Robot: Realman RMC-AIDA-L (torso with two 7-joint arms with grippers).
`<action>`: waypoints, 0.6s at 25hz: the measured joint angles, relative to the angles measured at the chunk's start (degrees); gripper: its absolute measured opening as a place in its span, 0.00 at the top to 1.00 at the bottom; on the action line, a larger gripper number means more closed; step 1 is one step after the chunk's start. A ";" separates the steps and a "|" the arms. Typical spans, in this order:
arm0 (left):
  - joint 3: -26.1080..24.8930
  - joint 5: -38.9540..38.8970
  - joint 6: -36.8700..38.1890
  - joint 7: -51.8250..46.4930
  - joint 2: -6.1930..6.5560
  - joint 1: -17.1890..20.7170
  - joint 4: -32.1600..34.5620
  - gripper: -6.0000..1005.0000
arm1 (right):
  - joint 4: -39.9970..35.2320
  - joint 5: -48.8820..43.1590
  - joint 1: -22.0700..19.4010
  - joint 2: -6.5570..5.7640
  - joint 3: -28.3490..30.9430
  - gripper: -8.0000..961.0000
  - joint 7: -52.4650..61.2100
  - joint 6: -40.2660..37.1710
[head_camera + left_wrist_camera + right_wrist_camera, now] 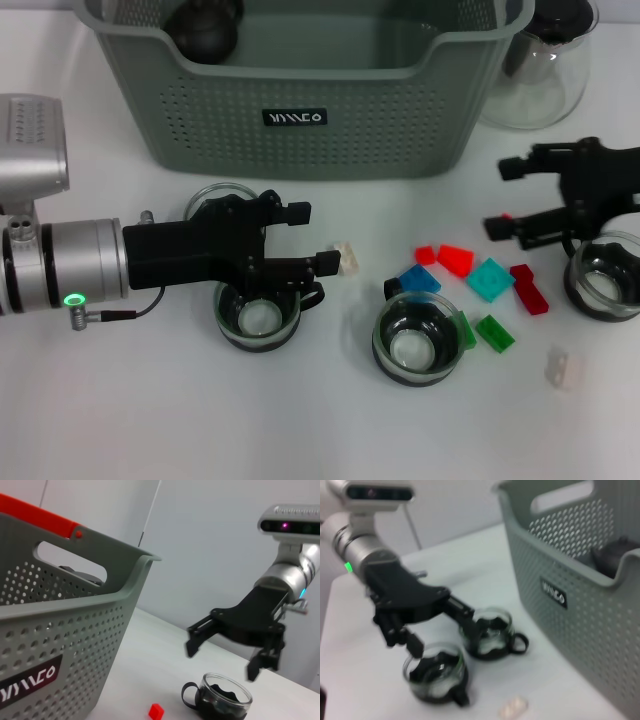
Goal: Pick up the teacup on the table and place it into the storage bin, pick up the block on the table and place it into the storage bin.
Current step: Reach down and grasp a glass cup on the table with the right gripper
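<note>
Grey-green perforated storage bin (pixel 300 120), black label (pixel 294 117) with white lettering; red, blue, green blocks (pixel 470 280).

The scene is bright, with even light from above. The white bench (pixel 300 430) is nearly overexposed in the head view, and shadows under the glass teacups (pixel 258 318) and the left end effector (pixel 318 240) are soft and short. Small glare spots sit on the cup rims and on the clear glass pot (pixel 545 75). The right wrist view is blurred overall; the storage bin (pixel 570 580) looks soft there. The left wrist view is sharper, yet the near bin wall (pixel 60 645) is slightly unfocused.
</note>
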 joint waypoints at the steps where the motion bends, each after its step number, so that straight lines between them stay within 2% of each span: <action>1: -0.01 0.00 -0.06 0.00 0.00 -0.01 -0.01 0.17 | -2.35 -1.34 0.11 -0.11 -0.05 0.02 1.94 -1.83; 7: -0.21 0.00 -0.34 0.00 -0.10 -0.26 -0.13 0.17 | -18.76 -6.47 -0.37 -0.20 -0.04 0.02 10.37 -13.45; 11: 0.79 0.46 -0.36 0.12 -0.23 -0.26 -0.13 0.17 | -24.60 -12.43 -0.01 -0.07 -0.71 0.02 13.78 -17.62; 15: 3.05 0.66 -1.70 0.49 -0.26 -0.13 -0.13 0.17 | -27.05 -17.68 0.21 0.07 -3.47 0.02 16.07 -18.07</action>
